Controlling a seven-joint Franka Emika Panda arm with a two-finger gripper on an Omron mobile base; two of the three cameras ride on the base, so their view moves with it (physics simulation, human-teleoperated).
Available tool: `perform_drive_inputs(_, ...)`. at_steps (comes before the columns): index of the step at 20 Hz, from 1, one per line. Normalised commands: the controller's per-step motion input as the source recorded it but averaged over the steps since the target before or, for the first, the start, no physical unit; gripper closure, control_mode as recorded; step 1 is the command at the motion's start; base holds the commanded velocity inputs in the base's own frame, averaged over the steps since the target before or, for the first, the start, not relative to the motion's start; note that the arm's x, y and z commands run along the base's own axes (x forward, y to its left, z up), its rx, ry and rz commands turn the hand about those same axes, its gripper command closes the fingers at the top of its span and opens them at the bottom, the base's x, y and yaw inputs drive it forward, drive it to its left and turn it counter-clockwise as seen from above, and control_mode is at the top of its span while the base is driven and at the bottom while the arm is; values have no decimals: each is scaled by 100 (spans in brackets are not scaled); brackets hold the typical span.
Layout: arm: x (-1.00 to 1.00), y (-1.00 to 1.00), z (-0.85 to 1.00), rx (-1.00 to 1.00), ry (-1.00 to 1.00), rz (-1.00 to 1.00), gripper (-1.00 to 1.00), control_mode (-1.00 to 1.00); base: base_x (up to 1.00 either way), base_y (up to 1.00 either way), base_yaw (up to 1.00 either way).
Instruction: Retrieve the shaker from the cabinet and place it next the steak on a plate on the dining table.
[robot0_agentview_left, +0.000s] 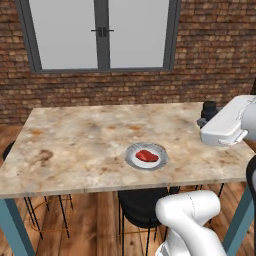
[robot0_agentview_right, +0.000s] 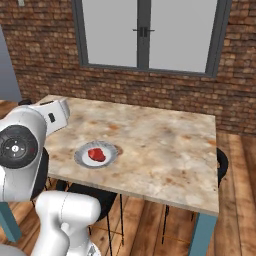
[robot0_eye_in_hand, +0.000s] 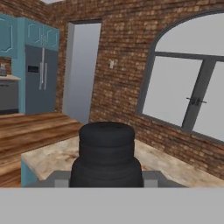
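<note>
While your arm reaches over the right end of the marbled tabletop (robot0_agentview_left: 75, 145), the claw (robot0_eye_in_hand: 106, 177) is closed around the black shaker (robot0_eye_in_hand: 106, 154), whose ribbed body stands upright close before the hand camera. You can see the shaker's dark cap (robot0_agentview_left: 209, 107) just past the white wrist, well apart from the red steak (robot0_agentview_left: 147, 156) lying on the grey-white plate (robot0_agentview_left: 161, 161) near the tabletop's front edge.
</note>
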Motion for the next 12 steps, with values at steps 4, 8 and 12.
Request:
perform_drive_inputs(4,17,-8,-10,0,-1,0,100,-100,0,0,0)
perform_drive_inputs(8,28,-37,-20,0,-6,3,100,-100,0,0,0)
perform_drive_inputs(12,26,-44,-25,0,-6,9,100,-100,0,0,0)
